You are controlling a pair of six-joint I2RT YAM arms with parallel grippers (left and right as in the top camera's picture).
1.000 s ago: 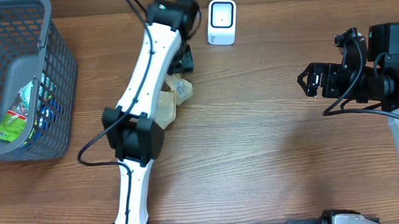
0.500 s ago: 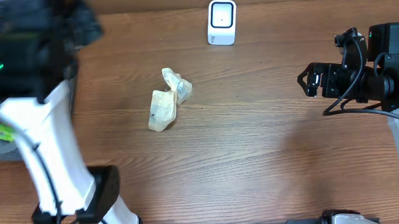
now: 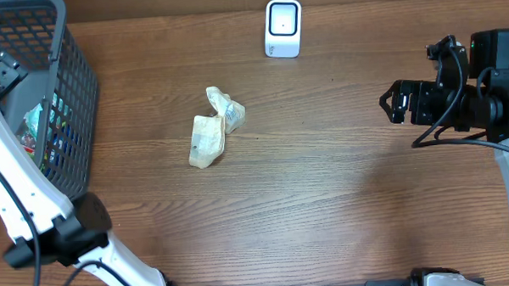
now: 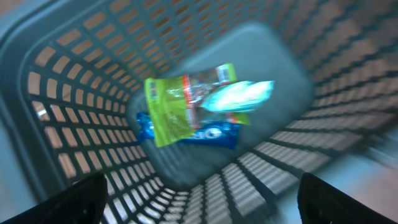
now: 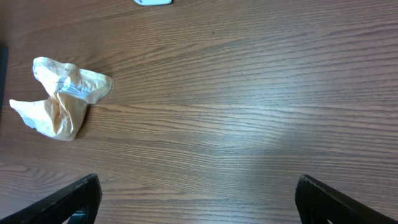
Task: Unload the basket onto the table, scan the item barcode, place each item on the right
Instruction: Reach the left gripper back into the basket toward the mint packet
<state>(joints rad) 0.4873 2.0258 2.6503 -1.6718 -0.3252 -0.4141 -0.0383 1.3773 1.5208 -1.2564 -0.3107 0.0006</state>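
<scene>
Left tool (image 4: 200,193): stands wide open, holds nothing, hangs over the basket (image 4: 68,99). Right tool (image 5: 196,190): wide open, empty. Crumpled packet (image 3: 210,132): lies on the counter (image 3: 324,183) between them, near the white scanner (image 3: 283,27).

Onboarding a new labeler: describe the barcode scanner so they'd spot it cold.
On the wooden table, look along the far edge, about midway across. The scanner is the small white box there with a dark-rimmed rounded window. Unlike it, the packet nearby is crumpled and pale yellow, and the basket at the left is grey mesh.
</scene>
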